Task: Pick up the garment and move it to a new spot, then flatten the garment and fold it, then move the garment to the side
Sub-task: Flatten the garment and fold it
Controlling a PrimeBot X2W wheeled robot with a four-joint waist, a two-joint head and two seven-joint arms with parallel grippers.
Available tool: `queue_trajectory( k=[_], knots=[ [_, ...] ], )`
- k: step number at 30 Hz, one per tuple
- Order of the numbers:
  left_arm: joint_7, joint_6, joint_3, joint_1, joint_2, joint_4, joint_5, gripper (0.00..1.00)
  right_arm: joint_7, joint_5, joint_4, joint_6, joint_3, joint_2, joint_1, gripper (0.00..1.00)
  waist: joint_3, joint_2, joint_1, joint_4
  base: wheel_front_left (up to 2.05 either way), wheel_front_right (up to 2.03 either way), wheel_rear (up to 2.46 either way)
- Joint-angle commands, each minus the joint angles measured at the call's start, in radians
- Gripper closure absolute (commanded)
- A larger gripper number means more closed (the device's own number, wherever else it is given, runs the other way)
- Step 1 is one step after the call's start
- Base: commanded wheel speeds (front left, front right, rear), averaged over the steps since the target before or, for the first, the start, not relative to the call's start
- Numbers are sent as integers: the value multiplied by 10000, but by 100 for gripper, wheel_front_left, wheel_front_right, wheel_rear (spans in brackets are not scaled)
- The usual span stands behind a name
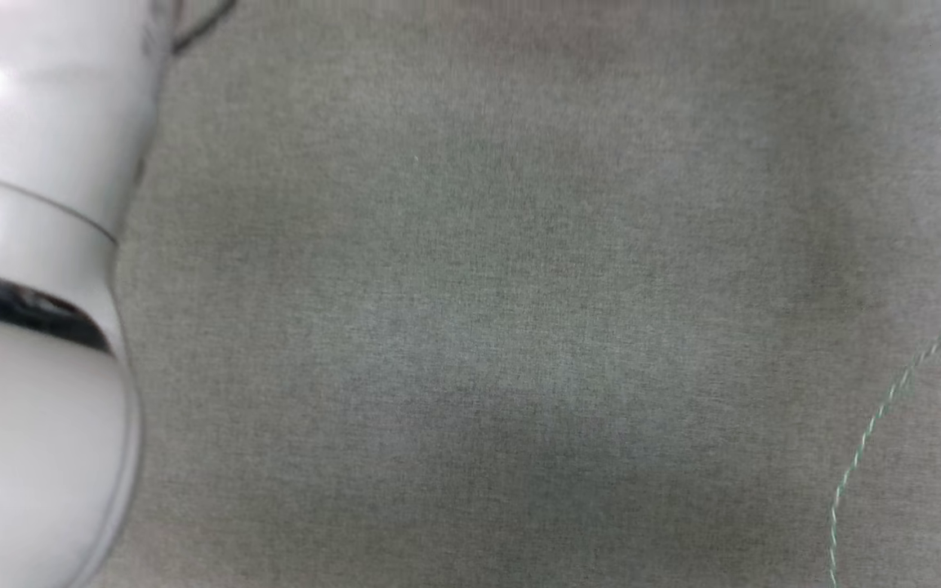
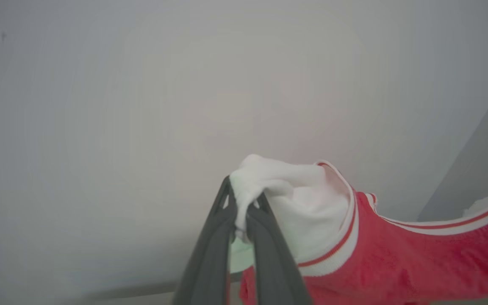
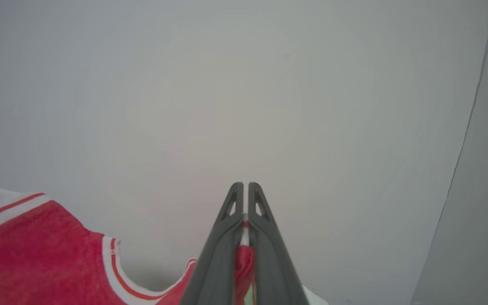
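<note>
The red garment (image 2: 396, 258), trimmed in white and red stripes, hangs in the air before a pale wall (image 2: 142, 106), held up at two points. The left gripper (image 2: 244, 199) has its jaws clamped on a bunch of the white fabric. The right gripper (image 3: 246, 188) has its jaws clamped on a red edge. In the head view, a pale forearm (image 1: 21, 327) reaches over a grey cloth surface (image 1: 519, 327).

Left tool (image 2: 244, 189) and right tool (image 3: 246, 185) each clamp tight on the garment (image 2: 396, 254), fingers (image 3: 223, 245) pressed together

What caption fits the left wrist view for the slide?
Left tool shut on bunched white fabric of the red jersey, striped trim alongside.
</note>
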Motion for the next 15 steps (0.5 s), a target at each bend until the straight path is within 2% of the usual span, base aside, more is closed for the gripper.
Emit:
queue_trajectory(
  k=[1,8,15],
  knots=[
    [40,-86,-67,433,-8,22,-19,100,-6,265,94,-8,318,-62,336,100,-658,0,0,17,0,0,0],
    [-12,-446,-184,1904,48,28,-176,100,27,2047,124,-8,2038,-354,1568,100,-1560,0,0,81,0,0,0],
    [-137,-602,-190,3526,292,32,-479,100,256,4029,-907,-8,3362,-1013,3514,100,-2419,0,0,135,0,0,0]
  ],
)
